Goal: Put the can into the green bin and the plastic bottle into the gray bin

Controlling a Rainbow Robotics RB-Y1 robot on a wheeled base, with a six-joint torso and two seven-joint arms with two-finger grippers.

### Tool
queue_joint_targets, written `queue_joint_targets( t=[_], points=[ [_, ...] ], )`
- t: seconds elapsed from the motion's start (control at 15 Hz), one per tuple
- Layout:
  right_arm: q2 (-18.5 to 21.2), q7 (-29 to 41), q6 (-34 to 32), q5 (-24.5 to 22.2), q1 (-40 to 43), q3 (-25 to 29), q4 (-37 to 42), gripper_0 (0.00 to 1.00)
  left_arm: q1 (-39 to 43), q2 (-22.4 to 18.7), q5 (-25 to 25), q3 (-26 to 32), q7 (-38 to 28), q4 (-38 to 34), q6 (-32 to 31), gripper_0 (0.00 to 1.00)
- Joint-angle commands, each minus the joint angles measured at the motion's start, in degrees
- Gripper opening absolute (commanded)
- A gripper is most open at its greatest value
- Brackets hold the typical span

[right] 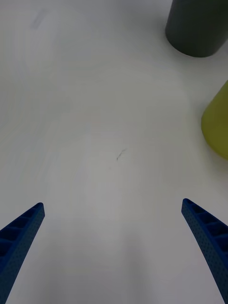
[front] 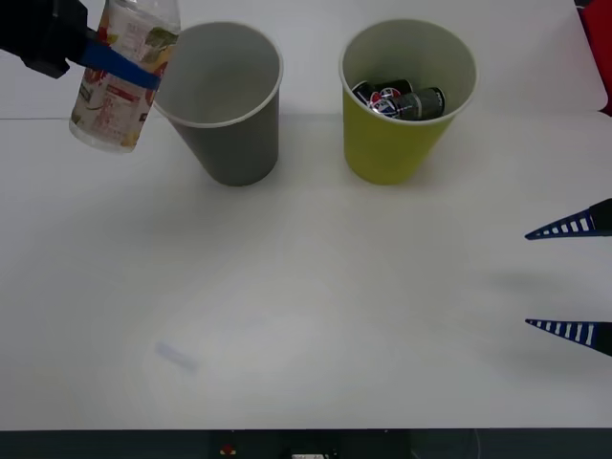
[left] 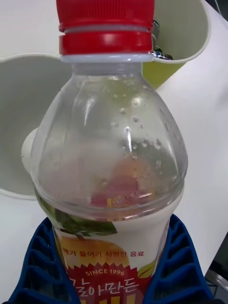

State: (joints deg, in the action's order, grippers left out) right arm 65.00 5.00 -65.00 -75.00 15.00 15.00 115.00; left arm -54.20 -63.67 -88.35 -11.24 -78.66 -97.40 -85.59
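The plastic bottle (front: 122, 81) is clear and looks empty, with a red cap (left: 105, 26) and a white, red and yellow label. It hangs off the table — tilted, just left of the gray bin's rim — clamped between blue fingers (front: 120, 63). The gray bin (front: 229, 115) stands upright with nothing visible inside. Just to its right stands the yellow-green bin (front: 397, 115), also upright — dark cans (front: 400, 100) lie inside it.

My left gripper (front: 122, 63) holds plastic bottle (front: 122, 81) left of gray bin (front: 228, 105); green bin (front: 402, 105) right, cans (front: 402, 99) inside.
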Motion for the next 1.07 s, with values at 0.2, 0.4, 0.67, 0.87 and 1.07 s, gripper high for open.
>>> queue_joint_targets(
  t=[0.2,0.4,0.67,0.87,1.07],
  points=[
    [0.0,0.0,0.0,0.0,0.0,0.0,0.0,1.00,-12.2,6.0,-5.9,-11.6,0.1,12.6,5.1,0.00],
    [0.0,0.0,0.0,0.0,0.0,0.0,0.0,1.00,-16.9,11.6,-12.0,-15.3,0.1,19.8,7.7,0.00],
    [0.0,0.0,0.0,0.0,0.0,0.0,0.0,1.00,-21.7,15.6,-15.4,-20.5,0.2,27.9,12.1,0.00],
    [0.0,0.0,0.0,0.0,0.0,0.0,0.0,1.00,-22.0,16.7,-15.6,-20.8,1.7,30.2,13.4,0.00],
    [0.0,0.0,0.0,0.0,0.0,0.0,0.0,1.00,-22.0,16.7,-15.4,-20.8,2.4,30.2,13.4,0.80]
  ],
)
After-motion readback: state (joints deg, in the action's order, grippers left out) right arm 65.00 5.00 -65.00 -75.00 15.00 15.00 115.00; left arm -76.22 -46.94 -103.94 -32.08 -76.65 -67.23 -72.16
